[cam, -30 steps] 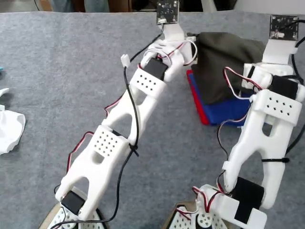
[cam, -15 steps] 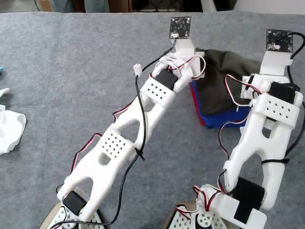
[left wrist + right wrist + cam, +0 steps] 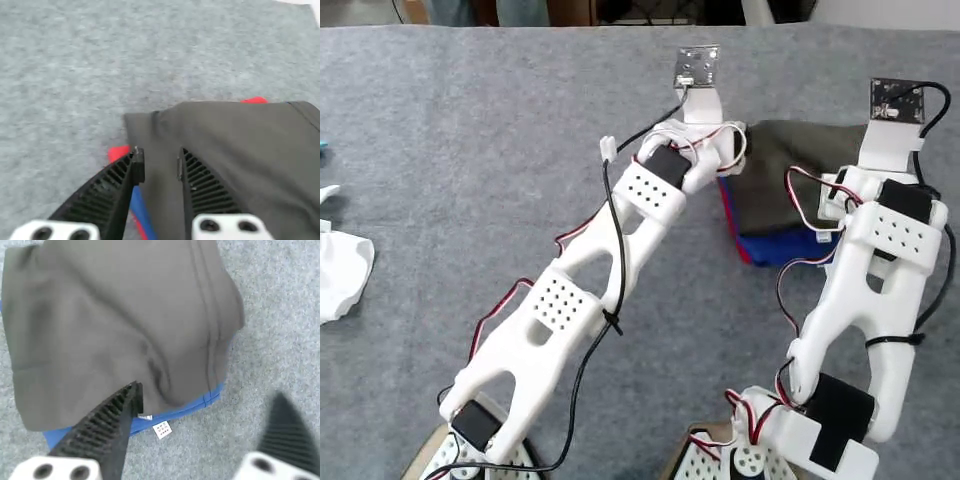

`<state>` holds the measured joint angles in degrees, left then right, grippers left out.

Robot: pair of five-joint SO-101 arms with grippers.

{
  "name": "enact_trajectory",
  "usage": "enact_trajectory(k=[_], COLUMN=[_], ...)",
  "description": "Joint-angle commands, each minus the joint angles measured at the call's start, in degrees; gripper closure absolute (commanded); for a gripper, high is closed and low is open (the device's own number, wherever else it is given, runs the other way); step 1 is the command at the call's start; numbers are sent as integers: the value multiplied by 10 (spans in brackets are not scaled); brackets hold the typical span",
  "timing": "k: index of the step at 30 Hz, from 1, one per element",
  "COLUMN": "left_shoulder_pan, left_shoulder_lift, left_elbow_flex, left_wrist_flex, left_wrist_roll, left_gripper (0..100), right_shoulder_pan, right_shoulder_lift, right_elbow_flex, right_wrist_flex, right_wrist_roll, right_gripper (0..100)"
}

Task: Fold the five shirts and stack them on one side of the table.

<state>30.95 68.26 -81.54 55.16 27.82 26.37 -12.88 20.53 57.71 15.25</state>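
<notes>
A stack of folded shirts lies at the back right of the table: a dark olive shirt (image 3: 790, 175) on top, a blue shirt (image 3: 790, 245) under it and a red shirt (image 3: 730, 215) at the bottom. My left gripper (image 3: 157, 165) hovers over the left edge of the dark olive shirt (image 3: 235, 145), fingers a little apart with nothing between them. A red corner (image 3: 119, 152) pokes out beside it. My right gripper (image 3: 207, 405) hangs wide open above the dark olive shirt (image 3: 115, 325) and the blue edge (image 3: 185, 407). A crumpled white shirt (image 3: 340, 270) lies at the far left.
Grey felt (image 3: 470, 130) covers the table. A small white tag (image 3: 161, 429) sticks out from the blue shirt. Both arm bases stand at the front edge, and the two arms flank the stack closely.
The left arm has moved to the front and down at the stack's left edge. The right arm has shifted slightly to the front and down over the stack.
</notes>
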Motion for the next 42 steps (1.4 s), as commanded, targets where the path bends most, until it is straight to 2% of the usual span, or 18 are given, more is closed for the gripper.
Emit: enact_trajectory(k=[1,5,7,9,11,13,14,16,19,25,32,37,42], left_shoulder_pan=[-22,-34,-36,-32,-24,-13,-11,-4,8,31,42,53,47], left_shoulder_lift=[-68,-99,-105,-108,-110,-108,-108,-106,-106,-84,-14,16,-1], left_elbow_flex=[-50,-53,-52,-52,-53,-57,-58,-58,-55,-26,-3,-3,-58], left_wrist_flex=[21,39,51,76,120,167,183,199,211,219,223,228,238], left_wrist_roll=[-2,-2,-1,9,45,74,84,98,111,113,113,111,98], left_gripper=[862,866,867,867,867,867,867,867,867,867,867,867,905], right_shoulder_pan=[8,8,8,8,6,5,5,5,-8,-11,26,39,30], right_shoulder_lift=[-25,-25,-24,-20,-15,7,24,65,136,318,495,517,474], right_elbow_flex=[-7,-43,-72,-98,-115,-118,-118,-122,-149,-257,-357,-393,-395], right_wrist_flex=[-9,21,43,43,22,-47,-94,-157,-200,-193,-182,-178,-93], right_wrist_roll=[4,1,0,0,0,4,7,11,12,8,12,12,12], right_gripper=[490,492,530,639,795,949,992,946,943,943,943,942,939])
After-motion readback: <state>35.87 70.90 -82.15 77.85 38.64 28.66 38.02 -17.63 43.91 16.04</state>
